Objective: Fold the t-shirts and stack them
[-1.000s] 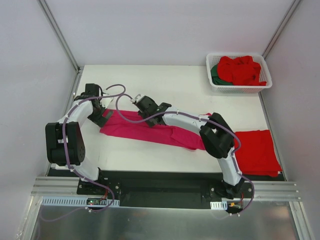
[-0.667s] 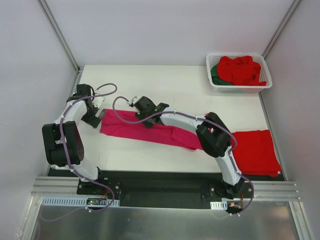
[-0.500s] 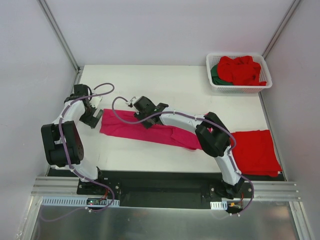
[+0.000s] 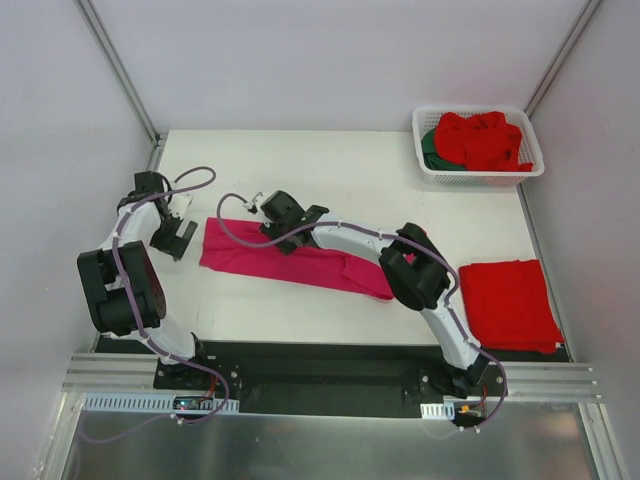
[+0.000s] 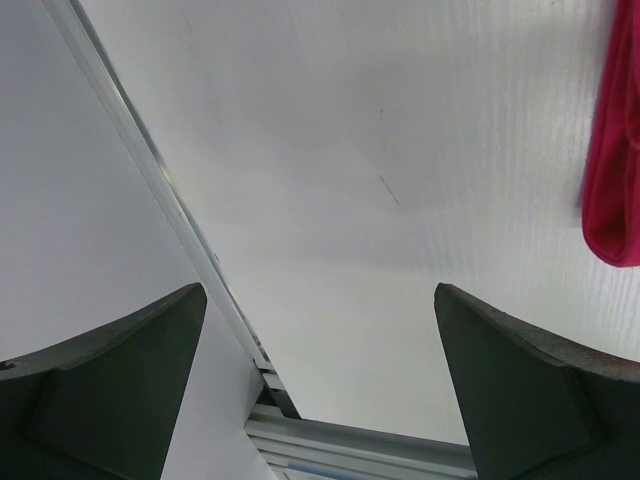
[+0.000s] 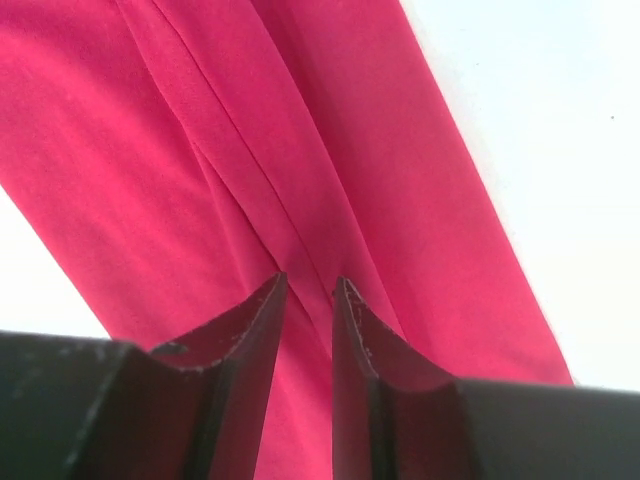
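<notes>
Moved: left gripper [image 4: 178, 233] has drawn back toward 9 o'clock, off the magenta t-shirt's [image 4: 300, 262] end; right gripper [image 4: 272, 213] has slid a little toward 9 along the cloth.
Left gripper: jaws spread wide – only bare table [image 4: 350, 170] between them in the wrist view, the shirt's edge off at 2 o'clock.
Right gripper: low over the shirt's upper edge, fingers nearly pressed together, a fold ridge running into the slit – whether it pinches the cloth I cannot tell.
Magenta t-shirt: a long folded band across the table's middle, 9 to 3.
Folded red t-shirt [image 4: 512, 303]: flat at 4 o'clock.
Basket [image 4: 480, 176]: at 1 o'clock, holding a crumpled red t-shirt [image 4: 485, 138] and a dark green t-shirt [image 4: 430, 148].
</notes>
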`<state>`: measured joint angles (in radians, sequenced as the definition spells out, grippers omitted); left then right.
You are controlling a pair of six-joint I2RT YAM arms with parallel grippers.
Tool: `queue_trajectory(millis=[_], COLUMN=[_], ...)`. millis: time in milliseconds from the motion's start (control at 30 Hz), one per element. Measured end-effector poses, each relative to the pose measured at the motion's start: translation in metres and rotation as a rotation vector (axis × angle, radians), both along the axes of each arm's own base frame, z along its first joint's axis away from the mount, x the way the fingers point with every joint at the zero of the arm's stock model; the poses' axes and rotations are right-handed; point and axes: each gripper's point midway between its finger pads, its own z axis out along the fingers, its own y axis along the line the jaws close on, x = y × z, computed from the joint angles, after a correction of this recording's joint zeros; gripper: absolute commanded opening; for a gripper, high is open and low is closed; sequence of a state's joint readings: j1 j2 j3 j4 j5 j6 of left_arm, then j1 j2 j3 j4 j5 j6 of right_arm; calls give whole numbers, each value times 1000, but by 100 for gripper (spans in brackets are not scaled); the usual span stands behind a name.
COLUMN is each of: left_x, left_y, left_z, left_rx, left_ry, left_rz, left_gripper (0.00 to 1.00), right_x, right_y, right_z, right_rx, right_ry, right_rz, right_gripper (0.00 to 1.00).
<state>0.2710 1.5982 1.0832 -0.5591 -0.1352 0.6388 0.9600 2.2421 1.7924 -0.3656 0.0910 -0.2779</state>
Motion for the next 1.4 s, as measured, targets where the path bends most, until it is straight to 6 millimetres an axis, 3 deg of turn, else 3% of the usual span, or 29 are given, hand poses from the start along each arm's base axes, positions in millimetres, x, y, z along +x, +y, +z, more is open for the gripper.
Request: queue_trajectory(millis=[567,933,1067,1400], left_x=[-8,-13,-17,-22], left_y=[3,-2,-4,-6], left_z=[1,-4,-7,-12], left_rx=[-6,-28,-36,-45], left_ry=[1,18,32,47], left_rz=[17,12,11,12], left_gripper=[100,99,99,100], right_x=[-5,-1,0,2], right_y=[28,38,40,42], right_z=[-5,-9,-16,-15], right_rx=[88,108,105,110], right_ry=[33,15,18,11], right_rz=[104,127,134,141], right_gripper=[31,40,29,28])
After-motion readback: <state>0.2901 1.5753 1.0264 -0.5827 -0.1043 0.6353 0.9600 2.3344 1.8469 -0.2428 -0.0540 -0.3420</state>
